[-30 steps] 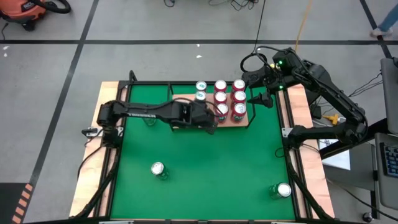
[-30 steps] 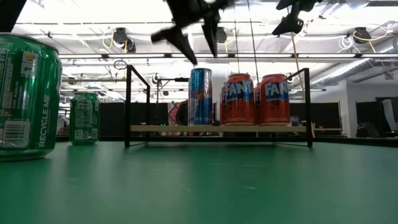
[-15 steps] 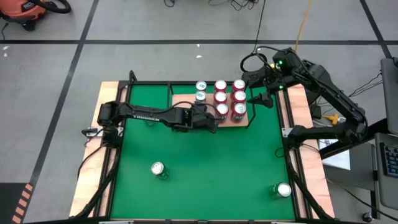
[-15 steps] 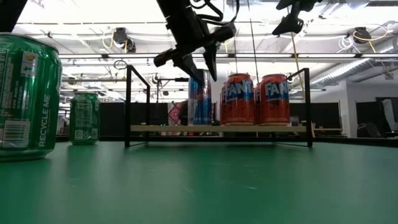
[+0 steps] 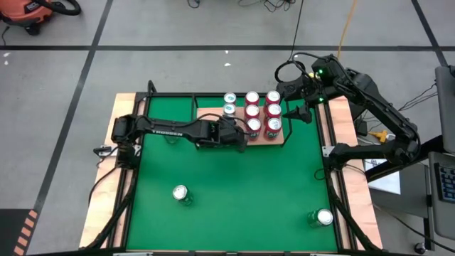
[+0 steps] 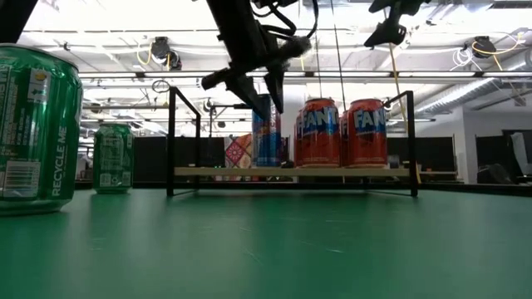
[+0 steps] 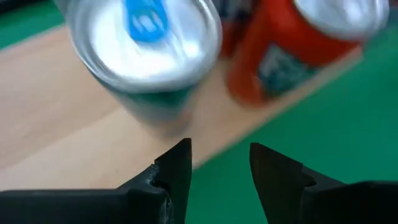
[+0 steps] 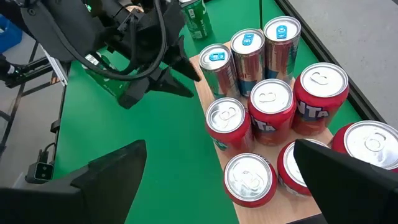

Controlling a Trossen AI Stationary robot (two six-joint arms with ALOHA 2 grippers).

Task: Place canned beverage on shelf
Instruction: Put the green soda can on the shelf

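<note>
A: Canned beverage [image 6: 266, 133], blue: standing on the shelf [image 6: 291, 172], beside the red cans [image 6: 341, 133].
B: Left end effector [image 6: 249, 83]?
A: Just above it, fingers partly parted, holding nothing. Best lift straight clear. Right end effector [image 5: 298, 114] wide, waiting.
B: Surface?
A: Green worktop [image 5: 234, 185]; green cans [image 6: 37, 129] loose; workshop behind.

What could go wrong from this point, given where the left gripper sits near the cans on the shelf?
The left gripper, empty with its fingers apart, hangs right beside the blue can at the shelf edge; a stray sideways move may tip it into the packed red cans. The right gripper, open, waits close to the shelf's other side, so the arms might crowd each other.
</note>
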